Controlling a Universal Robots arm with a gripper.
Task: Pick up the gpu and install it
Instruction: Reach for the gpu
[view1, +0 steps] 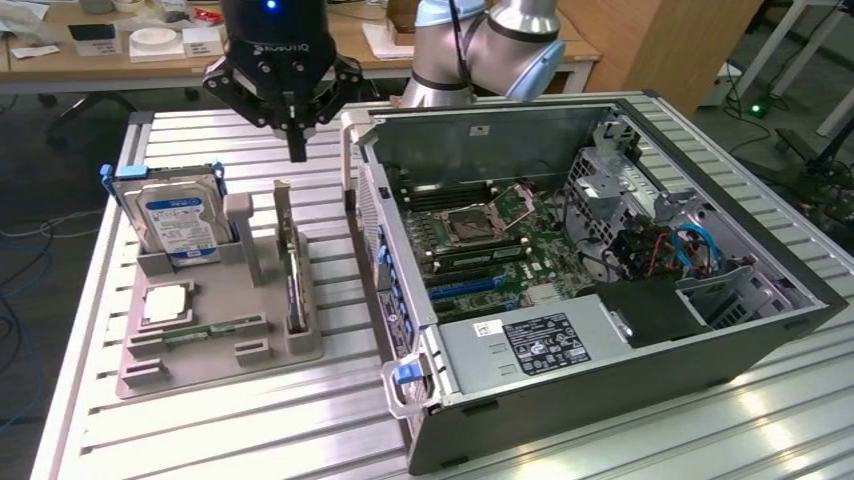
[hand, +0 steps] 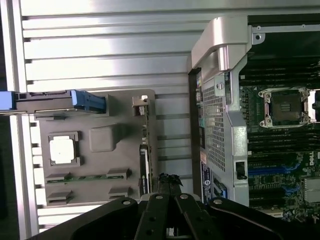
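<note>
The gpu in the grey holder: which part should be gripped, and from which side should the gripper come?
Judging by its pose, the upper long edge of the gpu, approached straight from above. It stands on edge in a slot of the grey holder, thin faces vertical, so a pinch could close across its thickness. The holder's walls cover its lower part.

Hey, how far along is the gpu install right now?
Nothing looks done yet: the gpu stands on edge in the grey holder, untouched. The gripper hangs shut and empty above the holder. Left: both the pickup and seating the card in the open computer case.
</note>
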